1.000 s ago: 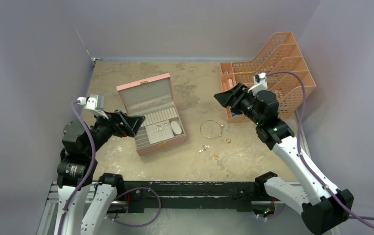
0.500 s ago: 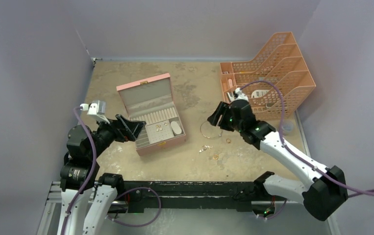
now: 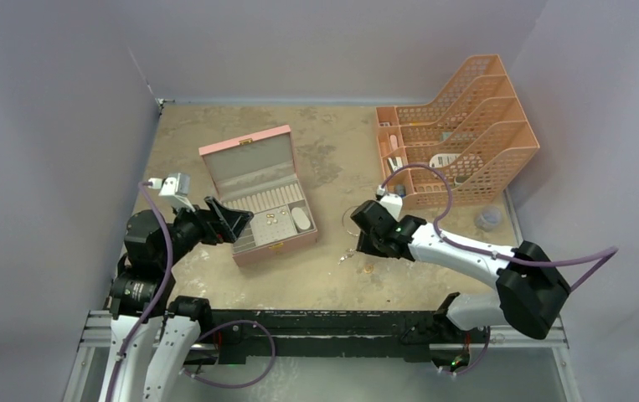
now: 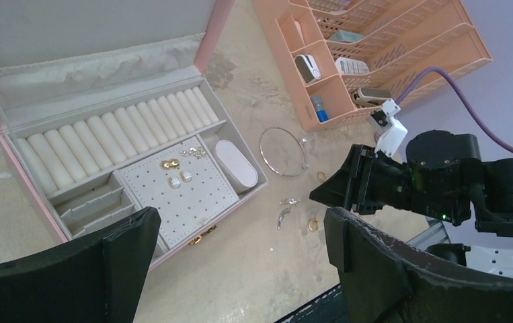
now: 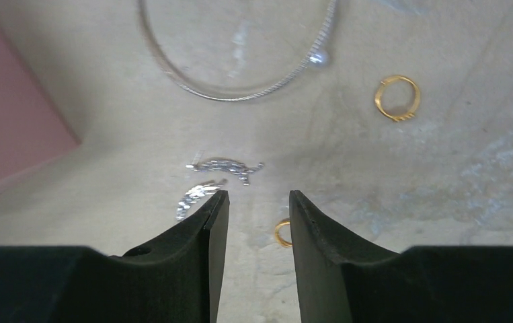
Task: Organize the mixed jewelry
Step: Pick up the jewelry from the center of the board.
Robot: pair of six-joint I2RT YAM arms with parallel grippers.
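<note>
Pick-approach step: your R tool (image 5: 257, 202), narrow gap, empty, hangs over silver chain piece (image 5: 223, 165) on desk (image 5: 442, 168), near gold ring (image 5: 282, 232). L tool (image 4: 240, 222) wide, empty. Next: lower, pinch precisely.

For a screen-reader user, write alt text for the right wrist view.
The right end effector, open and empty, hovers over a tan table, just short of two silvery leaf-like pieces. Beyond lie a thin wire hoop and a gold ring; a second gold ring shows between its fingers.
</note>
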